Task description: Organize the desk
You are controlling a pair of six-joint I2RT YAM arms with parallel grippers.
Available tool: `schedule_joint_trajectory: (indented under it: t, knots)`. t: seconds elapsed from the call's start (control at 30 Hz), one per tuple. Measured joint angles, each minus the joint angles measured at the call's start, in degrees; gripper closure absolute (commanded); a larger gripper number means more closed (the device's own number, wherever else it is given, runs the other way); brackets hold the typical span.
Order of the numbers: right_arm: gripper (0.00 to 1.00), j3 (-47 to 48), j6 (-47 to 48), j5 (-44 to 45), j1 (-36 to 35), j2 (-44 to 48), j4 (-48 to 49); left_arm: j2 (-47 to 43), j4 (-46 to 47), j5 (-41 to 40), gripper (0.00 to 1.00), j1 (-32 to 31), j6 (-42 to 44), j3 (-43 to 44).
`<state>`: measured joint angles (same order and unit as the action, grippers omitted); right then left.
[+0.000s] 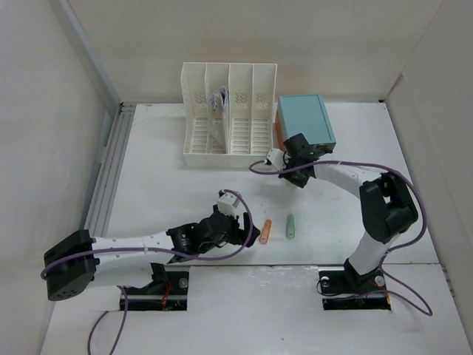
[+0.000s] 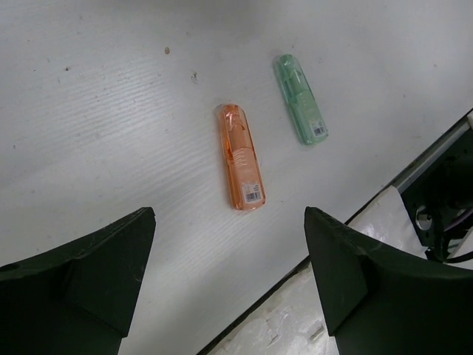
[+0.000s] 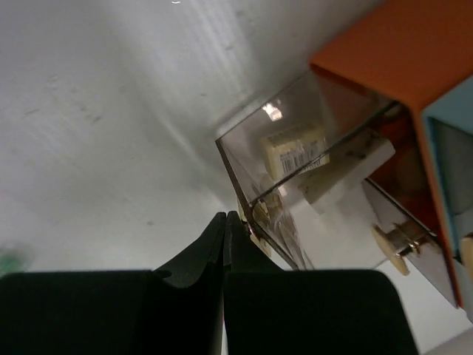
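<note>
1. Top view: the desk (image 1: 170, 192), a white tabletop, is filling the frame. Its long axis appears to be running from 9 to 3 o'clock, with the ridged rail at 9 and the two cut-outs at 6. A white file rack (image 1: 229, 118) and a teal-topped box (image 1: 305, 118) are standing at 12 o'clock. An orange case (image 1: 265, 232) and a green case (image 1: 290, 225) are lying side by side near the centre, both lengthwise roughly 12 to 6. The left gripper (image 1: 242, 232) is being held just at 9 o'clock of the orange case. The right gripper (image 1: 294, 177) is being held at the box's 6 o'clock face.

2. Left wrist view: the left gripper (image 2: 229, 251) is shown spread wide and pinching nothing. The orange case (image 2: 242, 157) is lying on the desk (image 2: 111, 111) at 12 o'clock of the gap, with the green case (image 2: 301, 100) at 1 o'clock, apart from it. The step in hand is judged to be the opening of the clear drawer by the right gripper. It would be done well with the drawer pulled out far enough to reach into.

3. Right wrist view: the right gripper (image 3: 225, 222) is shown pressed together. Its tips are being held at the corner of a clear drawer (image 3: 310, 177). Contact cannot be told.
</note>
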<state>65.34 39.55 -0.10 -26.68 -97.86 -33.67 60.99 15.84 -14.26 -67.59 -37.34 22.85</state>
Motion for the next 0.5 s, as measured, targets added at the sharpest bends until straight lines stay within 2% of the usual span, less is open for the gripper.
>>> schedule_joint_trajectory:
  t: [0.27, 0.5]
  knots:
    - [1.0, 3.1, -4.07, 14.88, -0.79, -4.76, 8.28, -3.34, 0.37, -0.66, 0.19, -1.09, -1.4, -1.14]
    - [1.0, 4.37, -3.45, 23.58, -2.38, -6.54, 13.51, -3.76, 0.61, -1.01, 0.19, -2.12, -2.34, -2.78]
